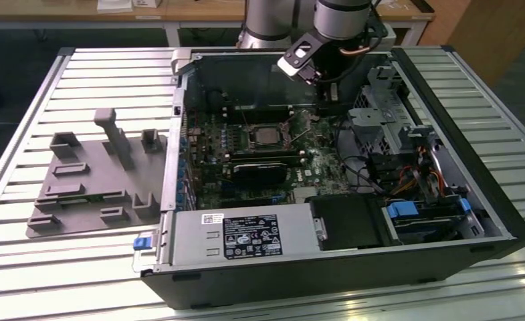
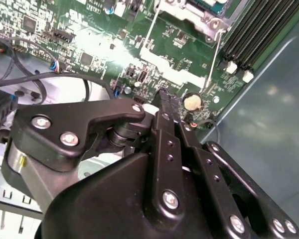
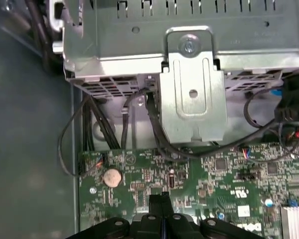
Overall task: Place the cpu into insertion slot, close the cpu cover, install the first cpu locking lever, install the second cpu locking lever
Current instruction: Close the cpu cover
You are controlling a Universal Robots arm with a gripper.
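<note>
The gripper (image 2: pixel 168 99), fingers together on nothing, hangs near the insertion slot (image 1: pixel 267 134); its cpu cover (image 1: pixel 252 132) looks thin, stiff, light sheet metal, probably best pressed at its free edge

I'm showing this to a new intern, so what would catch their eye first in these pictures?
First, the open computer case lying on the slatted table, with the robot arm reaching into it. In the second wrist view the black claw, shut, hangs close over the green motherboard, beside a round coin battery. A grey moulded fixture lies at the exterior view's left.
</note>
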